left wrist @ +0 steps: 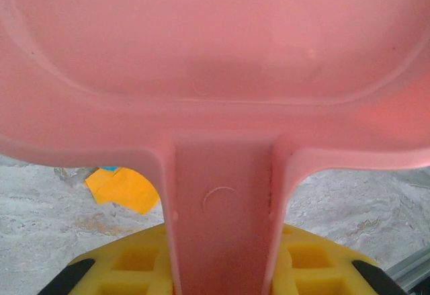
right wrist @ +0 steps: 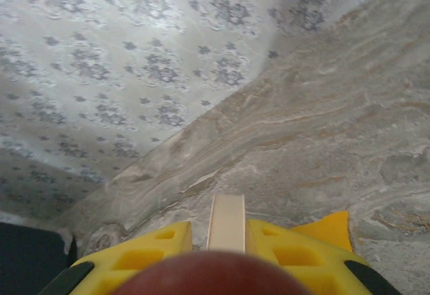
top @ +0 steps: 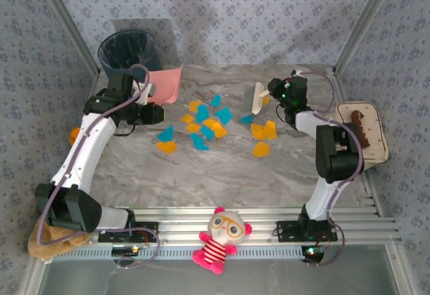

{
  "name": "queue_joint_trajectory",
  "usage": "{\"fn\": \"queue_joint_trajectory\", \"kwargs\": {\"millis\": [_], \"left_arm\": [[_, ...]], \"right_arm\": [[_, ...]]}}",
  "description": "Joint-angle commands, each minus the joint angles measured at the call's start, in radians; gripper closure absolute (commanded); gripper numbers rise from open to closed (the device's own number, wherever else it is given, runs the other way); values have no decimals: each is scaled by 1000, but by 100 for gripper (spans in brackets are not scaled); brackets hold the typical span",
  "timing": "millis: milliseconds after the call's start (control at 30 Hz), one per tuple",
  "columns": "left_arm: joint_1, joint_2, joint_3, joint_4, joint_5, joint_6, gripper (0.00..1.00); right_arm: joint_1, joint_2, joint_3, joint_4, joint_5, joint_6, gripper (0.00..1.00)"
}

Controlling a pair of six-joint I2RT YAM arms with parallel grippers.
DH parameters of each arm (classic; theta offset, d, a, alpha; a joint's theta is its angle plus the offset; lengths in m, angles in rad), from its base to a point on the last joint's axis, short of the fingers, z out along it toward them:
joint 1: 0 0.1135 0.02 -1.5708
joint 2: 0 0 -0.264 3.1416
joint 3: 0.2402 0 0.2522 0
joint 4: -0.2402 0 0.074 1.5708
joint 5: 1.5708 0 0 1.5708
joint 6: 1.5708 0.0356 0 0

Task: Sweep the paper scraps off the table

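Right, from above: my left gripper [top: 149, 95] is clamped on the pink dustpan [top: 164, 83] at the far left of the table [top: 201, 174]. My right gripper [top: 275, 95] is closed on the brush [top: 258, 97] at the far right. The paper scraps [top: 211, 123] lie between them mid-table, flat orange and cyan bits, loosely bunched, with a few orange strays nearer the brush. The trouble I foresee is a quick stroke flicking these light bits past the pan. Left wrist now: the pan's handle sits tight between my yellow fingers [left wrist: 127, 268]. An orange scrap [left wrist: 121, 187] lies on the marble under the handle end, not at the mouth, so it could get missed. Right wrist: the pale wooden handle [right wrist: 226, 221] is pinched firm, with another orange piece [right wrist: 329, 231] just beside my fingers, and a stroke from here may leave it behind.
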Motion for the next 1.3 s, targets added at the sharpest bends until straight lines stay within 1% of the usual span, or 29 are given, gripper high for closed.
{"fn": "queue_joint_trajectory", "kwargs": {"millis": [0,133,300,533,700,867,967,1067,1167,1267], "left_arm": [[-8,-5,-8,-19,1,25,100],[-8,-4,-7,-29,4,28,100],[-20,1,-3,-54,-3,59,100],[-61,8,-2,-74,-35,92,100],[-106,29,2,-89,-66,115,100],[-153,48,4,-95,-84,139,100],[-190,62,11,-114,-93,168,100],[-239,85,20,-141,-131,194,100],[-295,107,19,-158,-167,218,100],[-353,130,15,-165,-200,235,100]], "right_arm": [[5,44,50,57,64,73,100],[10,57,50,6,103,71,100],[15,10,1,-72,152,11,100],[11,-121,-146,-136,246,-44,100],[21,-228,-227,-197,323,-64,100],[19,-299,-264,-202,281,-85,100],[18,-349,-280,-176,221,-93,100],[16,-402,-289,-152,141,-147,100],[16,-467,-286,-187,102,-182,100],[16,-546,-281,-273,119,-236,100]]}}
